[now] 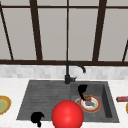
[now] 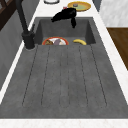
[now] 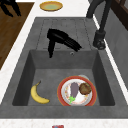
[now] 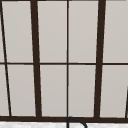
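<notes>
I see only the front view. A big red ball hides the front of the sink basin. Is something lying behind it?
Observer: Yes. In the right side view a banana lies on the basin floor, beside the plate and apart from it.
Operator: What is on the plate?
Observer: A purple eggplant and a round brown piece of food next to it.
Operator: The right hand, does it touch the plate?
Observer: No. The right hand hangs above the basin with straight fingers, holding nothing.
Operator: And the left hand?
Observer: The left hand is at the sink's front edge; the right side view puts it out over the wooden floor.
</notes>
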Robot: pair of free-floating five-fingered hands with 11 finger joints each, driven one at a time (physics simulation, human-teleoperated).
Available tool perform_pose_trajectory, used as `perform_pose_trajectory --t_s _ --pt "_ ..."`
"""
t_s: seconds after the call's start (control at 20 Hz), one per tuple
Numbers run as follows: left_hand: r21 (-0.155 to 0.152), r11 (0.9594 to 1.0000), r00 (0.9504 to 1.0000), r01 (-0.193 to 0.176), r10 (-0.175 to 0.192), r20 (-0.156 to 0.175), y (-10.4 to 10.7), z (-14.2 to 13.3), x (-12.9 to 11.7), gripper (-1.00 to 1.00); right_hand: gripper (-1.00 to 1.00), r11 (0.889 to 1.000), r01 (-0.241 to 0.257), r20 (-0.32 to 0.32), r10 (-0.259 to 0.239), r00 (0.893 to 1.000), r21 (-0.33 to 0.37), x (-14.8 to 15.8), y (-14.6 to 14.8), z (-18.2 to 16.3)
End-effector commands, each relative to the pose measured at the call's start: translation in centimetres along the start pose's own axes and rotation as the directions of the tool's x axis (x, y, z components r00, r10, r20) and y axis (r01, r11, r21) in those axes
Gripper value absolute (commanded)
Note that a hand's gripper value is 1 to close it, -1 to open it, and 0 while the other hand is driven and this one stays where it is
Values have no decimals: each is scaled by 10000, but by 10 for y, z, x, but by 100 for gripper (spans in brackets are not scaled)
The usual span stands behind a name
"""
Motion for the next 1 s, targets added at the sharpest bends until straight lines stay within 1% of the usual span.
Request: perform_pose_trajectory --t_s 0.0,0.15,0.4,0.55,0.7,0.95 --pt "0 10000 10000 0 0 0 0 0 0 0 -100 9978 630 687 -642 9956 194 -9 -3 15" --pt "0 10000 10000 0 0 0 0 0 0 0 -100 9970 743 996 -759 9921 204 -16 0 26" --pt "0 10000 10000 0 0 0 0 0 0 0 -100 9952 872 1478 -927 9847 435 -27 3 45" --pt "0 10000 10000 0 0 0 0 0 0 0 -100 9947 995 1667 -1022 9807 247 -36 5 41" --pt "0 10000 10000 0 0 0 0 0 0 0 -100 9953 882 1924 -942 9768 392 -40 9 39" --pt "0 10000 10000 0 0 0 0 0 0 0 -100 9942 958 2330 -1048 9668 497 -52 11 36"
